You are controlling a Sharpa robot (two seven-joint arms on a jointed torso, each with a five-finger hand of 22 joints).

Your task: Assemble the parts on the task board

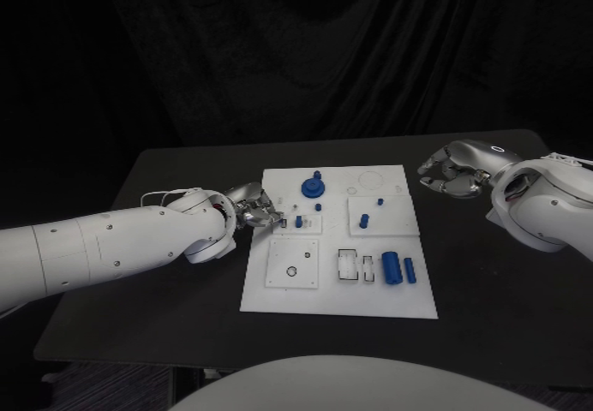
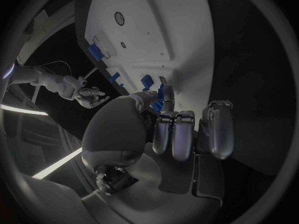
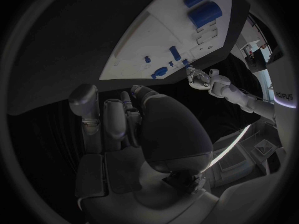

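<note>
1. Task board — flat white rectangular plate, matte, mid-table, its long side running away from the robot. Smaller raised white square panels sit on it, some with round holes and rectangular slots.
2. Parts, all smooth blue plastic: a round blue knob-like part stands near the board's far edge; a small blue peg stands upright on the right-hand panel; a fat blue cylinder lies near the right edge with a thinner blue rod just beside it.
3. Small blue peg at left panel stands upright on the mid-left panel, right at the left hand's fingertips.
4. Left hand — silver, over the board's left edge. In the left wrist view the thumb and a finger close around a small blue piece; remaining fingers are curled side by side. Whether the piece is truly gripped or only touched — cannot tell.
5. Right hand — off the board, just beyond its far-right corner, above bare table. Fingers curled in, nothing in them.
6. Room to move: the board's near half and right edge are unobstructed by either arm; the white left arm lies over the table left of the board.
7. Surface: black matte table, rounded corners; dark cloth backdrop behind.
</note>
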